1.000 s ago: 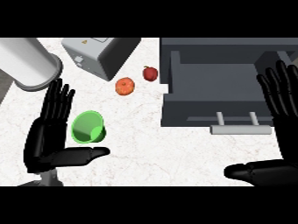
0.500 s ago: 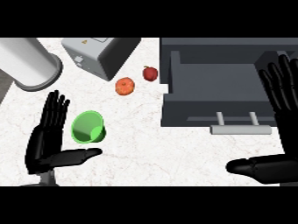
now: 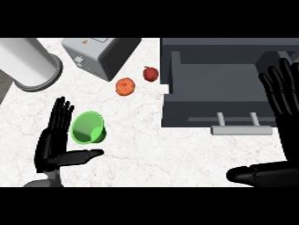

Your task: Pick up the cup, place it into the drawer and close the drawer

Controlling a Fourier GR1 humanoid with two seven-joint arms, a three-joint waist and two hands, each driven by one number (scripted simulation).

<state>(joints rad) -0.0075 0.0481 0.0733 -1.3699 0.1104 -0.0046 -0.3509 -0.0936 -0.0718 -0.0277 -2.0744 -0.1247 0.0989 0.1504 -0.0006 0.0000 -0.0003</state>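
Note:
A green cup (image 3: 88,128) stands upright on the white counter, its mouth facing up. My left hand (image 3: 55,141) is open just left of it, fingers straight and the thumb stretched out below the cup, not holding it. The grey drawer (image 3: 218,88) stands pulled open at the right, with its handle (image 3: 240,128) at the front. My right hand (image 3: 288,114) is open at the right edge, fingers up beside the drawer's front corner, thumb low at the bottom.
A grey toaster (image 3: 100,53) stands at the back and a large white cylinder (image 3: 21,62) at the back left. An orange fruit (image 3: 125,86) and a red apple (image 3: 151,73) lie between the toaster and the drawer. The counter's left edge runs close to my left hand.
My left hand has slid down and a little right along the cup. My right hand has barely moved. The cup and drawer have not moved.

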